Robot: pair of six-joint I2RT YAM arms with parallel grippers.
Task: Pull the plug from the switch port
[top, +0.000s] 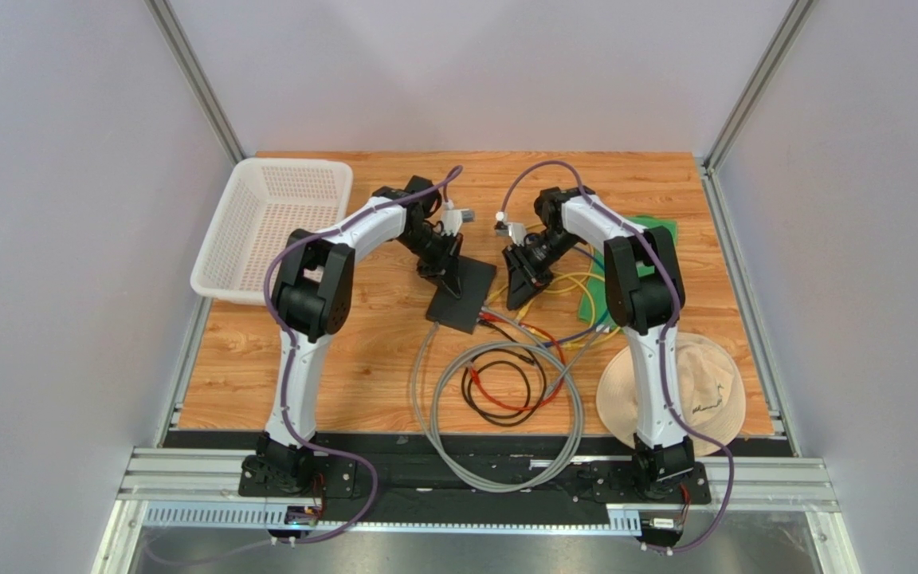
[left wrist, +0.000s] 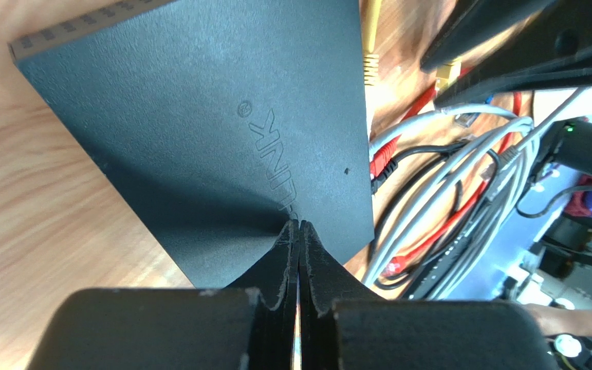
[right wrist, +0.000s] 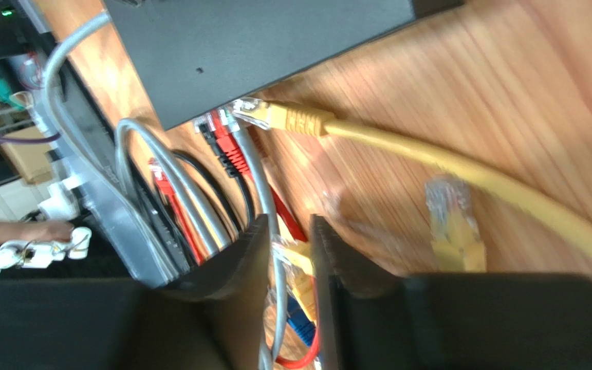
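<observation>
The switch (top: 461, 295) is a flat black box lying mid-table; it also shows in the left wrist view (left wrist: 222, 131) and the right wrist view (right wrist: 260, 38). My left gripper (top: 445, 273) is shut and empty, its tips (left wrist: 299, 225) pressed on the switch's top. Red (right wrist: 226, 146), black and grey plugs sit along the port edge. A yellow plug (right wrist: 280, 117) lies at that edge with its clear tip showing. My right gripper (top: 520, 287) is slightly open at another yellow plug (right wrist: 301, 270), seen between its fingers (right wrist: 237, 254) beside a grey cable, just off the port side.
A loose yellow plug (right wrist: 453, 223) lies on the wood. Coiled grey, black, red and yellow cables (top: 506, 395) spread in front of the switch. A white basket (top: 270, 227) stands far left, a green mat (top: 602, 287) and a beige hat (top: 673, 389) on the right.
</observation>
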